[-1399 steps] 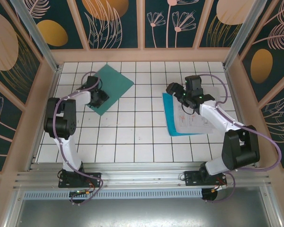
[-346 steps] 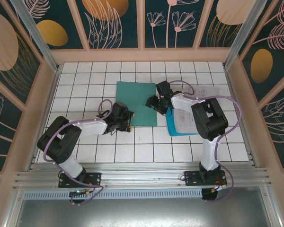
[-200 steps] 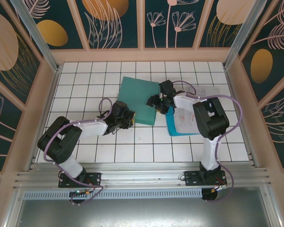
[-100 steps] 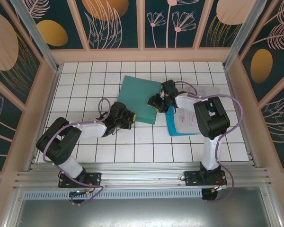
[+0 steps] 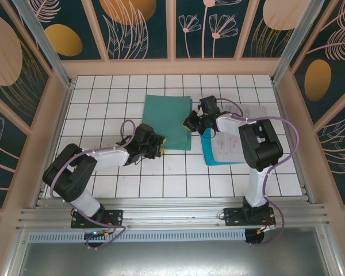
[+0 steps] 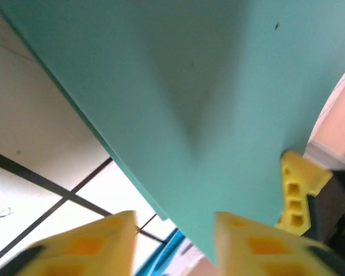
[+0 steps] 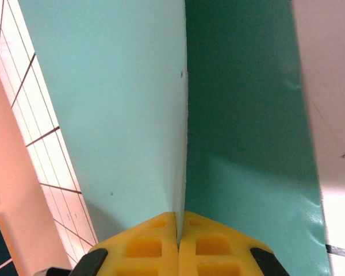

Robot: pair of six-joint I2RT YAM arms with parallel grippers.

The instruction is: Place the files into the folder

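The folder (image 5: 168,121) has travelled from the far left of the table (image 5: 98,103), where it lay turned like a diamond, to the middle, just left of the files (image 5: 233,138). Skewed a second ago, it now lies square to the tiles. The right end effector (image 5: 193,122) has left the files, crossed to the folder's right edge and closed its fingers on it. The left end effector (image 5: 159,150) has followed the folder to its near edge, and its fingers have parted.

Black-and-white jointed arms (image 5: 106,156), looping purple cables (image 5: 124,127), yellow honeycombed end effector fingers (image 7: 144,244).
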